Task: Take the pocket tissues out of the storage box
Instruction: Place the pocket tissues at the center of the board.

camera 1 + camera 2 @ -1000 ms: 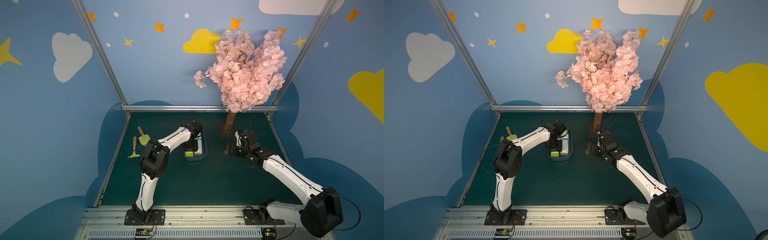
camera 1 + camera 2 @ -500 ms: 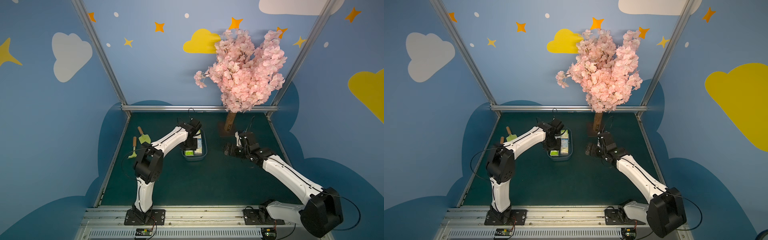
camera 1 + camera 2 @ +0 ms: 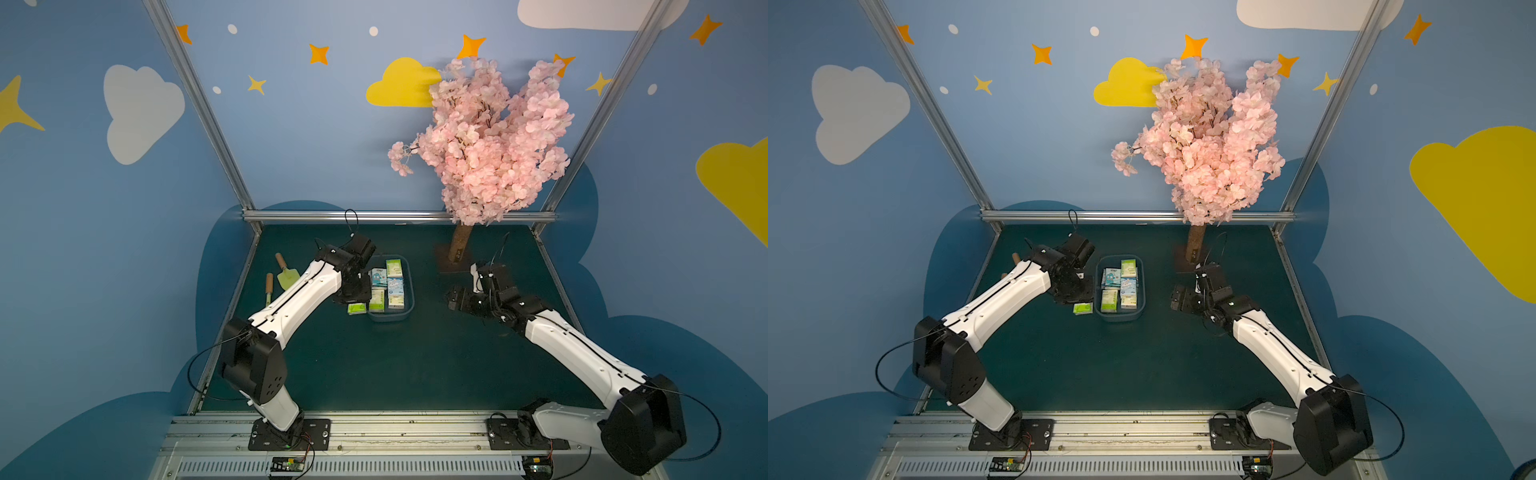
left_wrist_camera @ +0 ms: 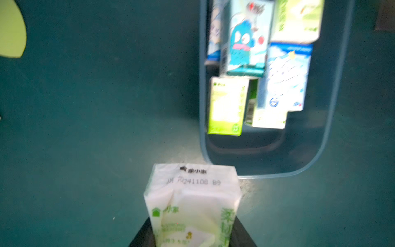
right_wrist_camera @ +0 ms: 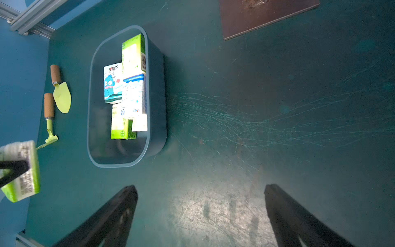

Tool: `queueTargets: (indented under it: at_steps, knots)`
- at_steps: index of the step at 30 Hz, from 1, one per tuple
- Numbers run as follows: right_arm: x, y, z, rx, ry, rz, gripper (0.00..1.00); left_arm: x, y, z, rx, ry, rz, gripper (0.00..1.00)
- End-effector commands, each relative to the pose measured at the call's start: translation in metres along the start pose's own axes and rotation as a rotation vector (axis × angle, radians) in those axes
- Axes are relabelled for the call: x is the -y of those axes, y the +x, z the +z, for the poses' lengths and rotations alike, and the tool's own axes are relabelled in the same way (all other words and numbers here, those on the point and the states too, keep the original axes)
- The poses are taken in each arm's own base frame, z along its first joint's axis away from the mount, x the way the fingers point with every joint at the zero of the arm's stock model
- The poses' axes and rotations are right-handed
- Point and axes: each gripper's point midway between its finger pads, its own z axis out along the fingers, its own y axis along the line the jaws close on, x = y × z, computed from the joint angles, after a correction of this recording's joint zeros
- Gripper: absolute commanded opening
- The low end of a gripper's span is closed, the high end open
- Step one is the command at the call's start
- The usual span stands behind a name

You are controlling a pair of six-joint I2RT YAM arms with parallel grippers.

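"Since you ask about my left hand: I have it clamped on one lime-green packet of the pocket tissues, with a dark finger on each side and its date-stamped end sticking out past the fingertips."

"Where is that packet relative to the storage box?"

"Outside it. In both top views the packet sits just beside the corner of the storage box nearest my left arm, over the green desk. I cannot tell whether its underside touches the desk, because the left wrist view is blurred there."

"And inside the box?"

"The other packets are a mix of lime-green and light-blue ones with cartoon figures. They lie flat and overlapping, and they are crowded toward the far end. The box floor shows at the near end."

"And your right hand?"

"My right hand hangs wide open over a scratched patch of desk with nothing between its fingers. It is across the box from the left hand and well apart from both. The pink tree stands behind it on a brown base. Two garden tools with wooden handles lie side by side on the desk beyond the box, near the left wall"
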Motion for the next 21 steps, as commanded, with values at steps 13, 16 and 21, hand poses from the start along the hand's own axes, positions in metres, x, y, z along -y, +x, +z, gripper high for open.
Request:
queueTargets:
  at_steps: [13, 16, 21]
  knots:
    - [0.003, 0.006, 0.005, -0.033, 0.006, 0.011, 0.98, -0.032, 0.065, 0.059, -0.163, -0.029, -0.044, 0.45]
    - [0.004, 0.007, 0.004, -0.033, 0.008, 0.011, 0.98, -0.032, 0.069, 0.071, -0.182, -0.027, -0.036, 0.44]
    - [0.006, 0.009, 0.001, -0.030, 0.015, 0.015, 0.98, -0.036, 0.076, 0.085, -0.220, -0.052, -0.011, 0.44]
